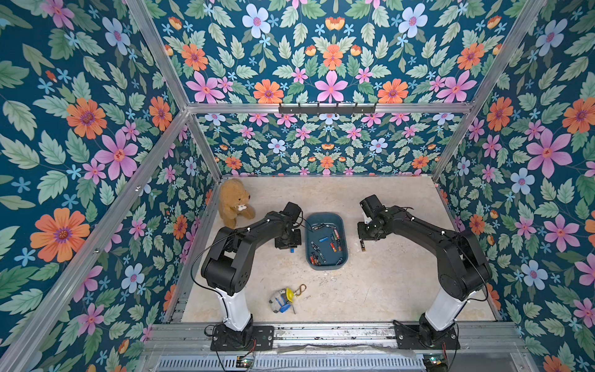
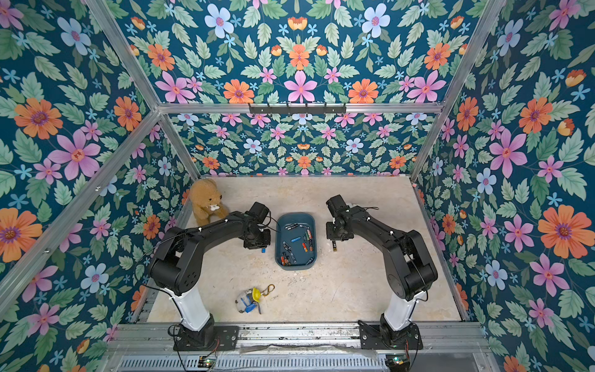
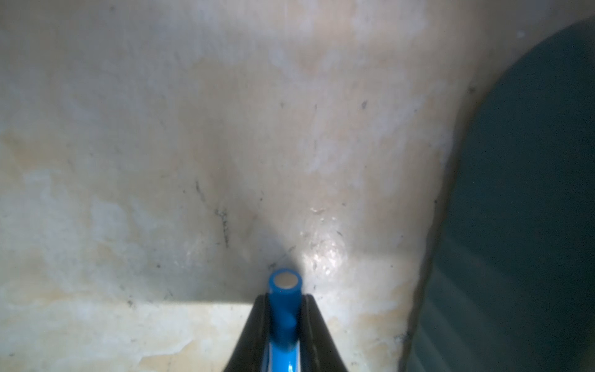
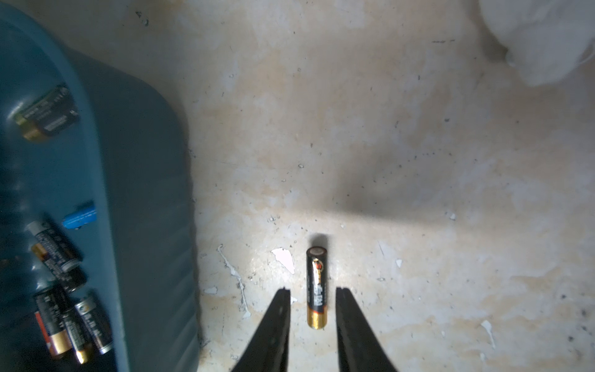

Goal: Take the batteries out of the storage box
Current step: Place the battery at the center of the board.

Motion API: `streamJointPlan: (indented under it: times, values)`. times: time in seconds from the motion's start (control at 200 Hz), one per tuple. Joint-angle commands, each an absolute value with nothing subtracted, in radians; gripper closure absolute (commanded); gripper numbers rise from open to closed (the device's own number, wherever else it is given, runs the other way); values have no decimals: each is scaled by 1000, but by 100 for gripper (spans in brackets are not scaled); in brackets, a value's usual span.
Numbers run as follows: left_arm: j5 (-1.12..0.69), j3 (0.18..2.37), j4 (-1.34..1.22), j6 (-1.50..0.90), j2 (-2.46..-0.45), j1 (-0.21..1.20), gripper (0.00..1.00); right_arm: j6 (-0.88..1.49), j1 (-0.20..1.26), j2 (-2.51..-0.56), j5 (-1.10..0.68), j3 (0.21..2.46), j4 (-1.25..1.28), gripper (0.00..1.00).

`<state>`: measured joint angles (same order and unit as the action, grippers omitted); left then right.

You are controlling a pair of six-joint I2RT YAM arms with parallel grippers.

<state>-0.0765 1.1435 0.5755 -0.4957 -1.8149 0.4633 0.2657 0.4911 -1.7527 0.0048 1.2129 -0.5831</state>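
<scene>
- Left wrist view: the left gripper (image 3: pixel 285 298) pinches a blue battery (image 3: pixel 284 317) tight, just left of the storage box (image 1: pixel 324 214).
- Best to set it down softly so it cannot roll.
- The right gripper (image 4: pixel 312 290) is a little open. A black-and-gold battery (image 4: pixel 317 273) lies loose between its jaws, right of the box.
- Many batteries (image 1: pixel 333 240) lie inside.

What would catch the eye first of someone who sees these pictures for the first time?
The flowered wallpaper on all walls strikes first. Then come the teal storage box of batteries in the middle of the table, and a brown teddy bear in the far left corner. The left gripper clamps a blue battery; a black-and-gold battery lies between the open fingers of the right gripper.
</scene>
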Motion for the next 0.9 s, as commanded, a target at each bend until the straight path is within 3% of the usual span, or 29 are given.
streamJointPlan:
  times: [0.0, 0.895]
  values:
    - [-77, 1143, 574, -490, -1818, 461, 86, 268, 492, -1758, 16, 1220, -597, 70]
    - [-85, 1139, 565, -490, -1823, 462, 79, 264, 492, -1758, 14, 1223, -602, 70]
